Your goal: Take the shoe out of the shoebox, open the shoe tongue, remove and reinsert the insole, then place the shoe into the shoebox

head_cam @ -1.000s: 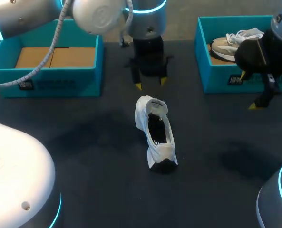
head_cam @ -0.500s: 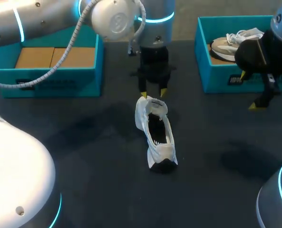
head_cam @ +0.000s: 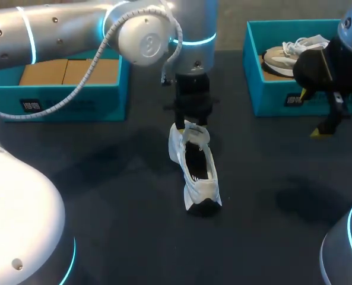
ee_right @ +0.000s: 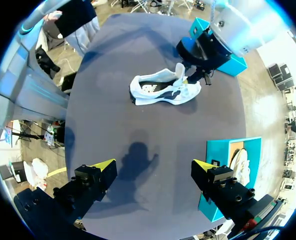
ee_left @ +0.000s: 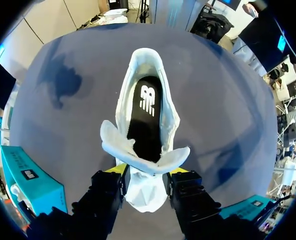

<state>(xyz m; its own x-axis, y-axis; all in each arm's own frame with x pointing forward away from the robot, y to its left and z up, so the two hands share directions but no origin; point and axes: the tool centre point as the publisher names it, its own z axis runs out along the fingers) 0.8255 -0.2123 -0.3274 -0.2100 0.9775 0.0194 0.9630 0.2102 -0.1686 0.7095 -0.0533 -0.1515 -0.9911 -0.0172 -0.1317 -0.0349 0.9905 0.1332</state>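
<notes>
The white shoe (head_cam: 194, 163) lies on the dark table (head_cam: 98, 184) between two teal shoeboxes, its tongue (ee_left: 147, 159) flared open over the black insole (ee_left: 145, 117). The left gripper (ee_left: 147, 172) has its fingers partly open and closing around the toe end. The right gripper (ee_right: 155, 170) hangs wide open and empty above the table, beside the right shoebox (head_cam: 270, 104).

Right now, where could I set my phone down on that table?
Bare table lies left of the shoe, in front of the left shoebox, and between the shoe and the right gripper. Crowded: the shoe's far end, where the left gripper sits.
</notes>
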